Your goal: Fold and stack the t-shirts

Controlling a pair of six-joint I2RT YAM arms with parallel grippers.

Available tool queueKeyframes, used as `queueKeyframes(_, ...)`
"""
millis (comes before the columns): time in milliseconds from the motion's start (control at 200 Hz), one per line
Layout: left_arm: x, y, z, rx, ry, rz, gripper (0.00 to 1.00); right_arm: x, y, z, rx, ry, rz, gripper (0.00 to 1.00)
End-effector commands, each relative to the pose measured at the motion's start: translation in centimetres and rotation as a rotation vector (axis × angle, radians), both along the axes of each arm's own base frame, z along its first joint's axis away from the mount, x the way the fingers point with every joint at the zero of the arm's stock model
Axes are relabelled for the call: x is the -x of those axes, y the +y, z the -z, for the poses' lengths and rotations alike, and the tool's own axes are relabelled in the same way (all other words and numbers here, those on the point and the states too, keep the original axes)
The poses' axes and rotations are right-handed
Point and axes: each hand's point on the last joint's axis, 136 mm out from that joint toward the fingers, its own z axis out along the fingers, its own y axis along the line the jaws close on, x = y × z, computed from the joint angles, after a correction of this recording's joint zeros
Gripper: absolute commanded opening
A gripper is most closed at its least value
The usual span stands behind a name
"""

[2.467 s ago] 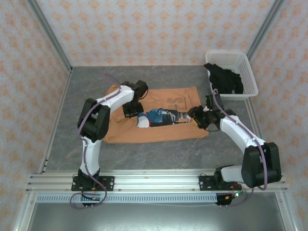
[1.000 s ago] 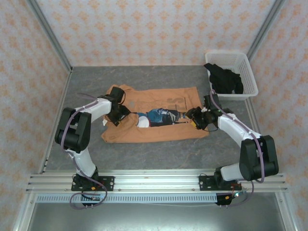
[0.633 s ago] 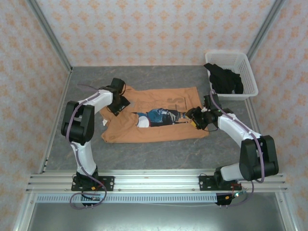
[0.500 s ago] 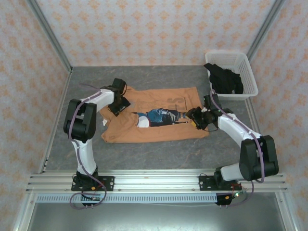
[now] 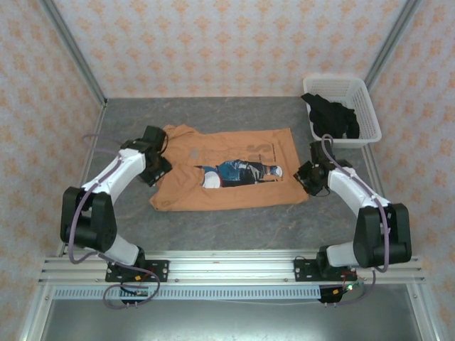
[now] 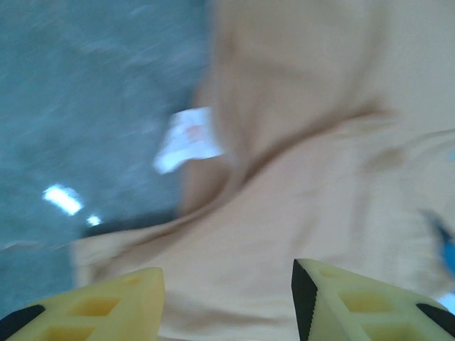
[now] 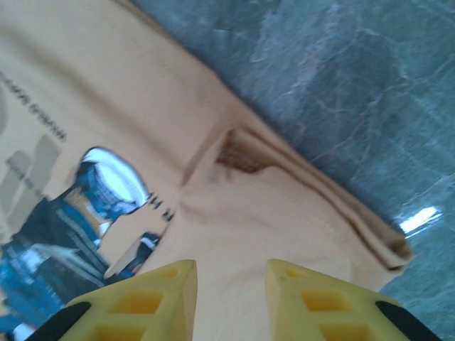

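The orange t-shirt (image 5: 227,195) lies partly folded on the grey table, its blue and white print (image 5: 238,172) facing up. My left gripper (image 5: 155,170) is at the shirt's left edge. In the left wrist view it (image 6: 227,298) stands open just above the orange cloth (image 6: 298,206), close to a white label (image 6: 188,138). My right gripper (image 5: 308,177) is at the shirt's right edge. Its yellow fingers (image 7: 231,291) stand a little apart over the cloth (image 7: 249,206), beside the print (image 7: 92,192) and a folded hem corner (image 7: 384,245). The black t-shirt (image 5: 333,117) lies bunched in the basket.
The white lattice basket (image 5: 366,99) stands at the back right corner, by the patterned wall. Bare grey table (image 5: 213,117) runs behind the shirt and in front of it (image 5: 227,227). Metal frame rails border the table on both sides and along the near edge.
My left gripper swung from the shirt's upper left out to its left edge. My right gripper slid right, off the print to the shirt's right edge, and its jaws narrowed.
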Motion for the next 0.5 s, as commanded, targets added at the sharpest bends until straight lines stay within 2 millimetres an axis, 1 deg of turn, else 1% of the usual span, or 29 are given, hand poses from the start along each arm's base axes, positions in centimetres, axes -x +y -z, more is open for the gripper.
queueKeyframes(0, 5.0, 2.5, 2.0, 0.006, 0.138, -0.093, 0.52, -1.1, -1.1, 0.0, 0.060, 0.018, 0.020, 0.28)
queueKeyframes(70, 6.1, 3.1, 2.8, 0.042, 0.151, -0.138, 0.52, -2.3, -0.9, -0.1, 0.051, 0.008, 0.019, 0.23)
queueKeyframes(130, 6.8, 3.4, 3.5, 0.070, 0.162, -0.170, 0.52, -3.0, -0.5, 0.2, 0.032, 0.013, 0.019, 0.22)
queueKeyframes(220, 7.6, 3.5, 4.2, 0.094, 0.177, -0.206, 0.50, -3.4, -0.2, 1.1, 0.012, 0.033, 0.036, 0.21)
queueKeyframes(280, 8.1, 3.3, 4.8, 0.115, 0.186, -0.226, 0.49, -3.4, -0.4, 1.8, 0.022, 0.048, 0.049, 0.21)
queueKeyframes(390, 8.5, 2.9, 5.6, 0.136, 0.195, -0.247, 0.47, -3.7, -1.1, 2.9, 0.054, 0.071, 0.067, 0.17)
queueKeyframes(495, 7.9, 2.6, 5.8, 0.162, 0.156, -0.264, 0.47, -3.8, -1.9, 3.4, 0.106, 0.104, 0.065, 0.11)
